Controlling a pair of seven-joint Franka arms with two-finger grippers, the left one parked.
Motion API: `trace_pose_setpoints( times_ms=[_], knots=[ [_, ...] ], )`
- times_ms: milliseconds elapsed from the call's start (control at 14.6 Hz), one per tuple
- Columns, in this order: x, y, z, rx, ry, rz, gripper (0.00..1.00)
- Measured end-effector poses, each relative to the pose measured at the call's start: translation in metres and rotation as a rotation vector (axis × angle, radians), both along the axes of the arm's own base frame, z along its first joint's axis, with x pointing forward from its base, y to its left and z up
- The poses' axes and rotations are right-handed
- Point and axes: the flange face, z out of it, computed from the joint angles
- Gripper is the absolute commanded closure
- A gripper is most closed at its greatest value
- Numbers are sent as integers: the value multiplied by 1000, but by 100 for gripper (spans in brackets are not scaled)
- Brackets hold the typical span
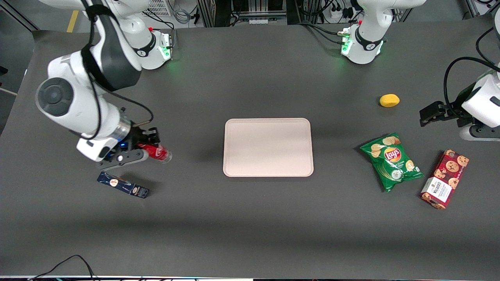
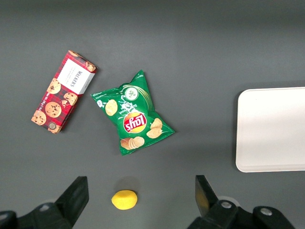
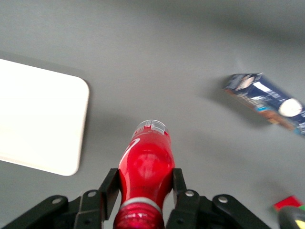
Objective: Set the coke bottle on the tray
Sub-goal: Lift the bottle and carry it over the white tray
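Note:
My right gripper (image 1: 146, 146) is shut on the coke bottle (image 1: 155, 152), a small bottle with a red label and a clear base. It holds the bottle upright above the table, toward the working arm's end. In the right wrist view the fingers (image 3: 109, 188) press on both sides of the red bottle (image 3: 145, 167), its clear base pointing away from the gripper (image 3: 144, 190). The pale pink-beige tray (image 1: 268, 147) lies flat at the middle of the table, apart from the bottle. It also shows in the right wrist view (image 3: 40, 124) and in the left wrist view (image 2: 271, 129).
A dark blue oblong box (image 1: 123, 184) lies nearer the front camera than the gripper. Toward the parked arm's end lie a green chips bag (image 1: 391, 160), a red cookie box (image 1: 445, 178) and a yellow lemon (image 1: 389, 100).

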Motion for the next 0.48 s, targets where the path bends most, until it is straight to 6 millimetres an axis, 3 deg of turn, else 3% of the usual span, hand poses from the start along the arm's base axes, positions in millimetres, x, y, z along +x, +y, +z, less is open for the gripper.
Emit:
trace_pose_setpoints(
  times_ms=[274,479],
  knots=[
    [-33,94,6,19,10,-125,100],
    [-60,159,-1,-24,-4,-211,100]
  ],
)
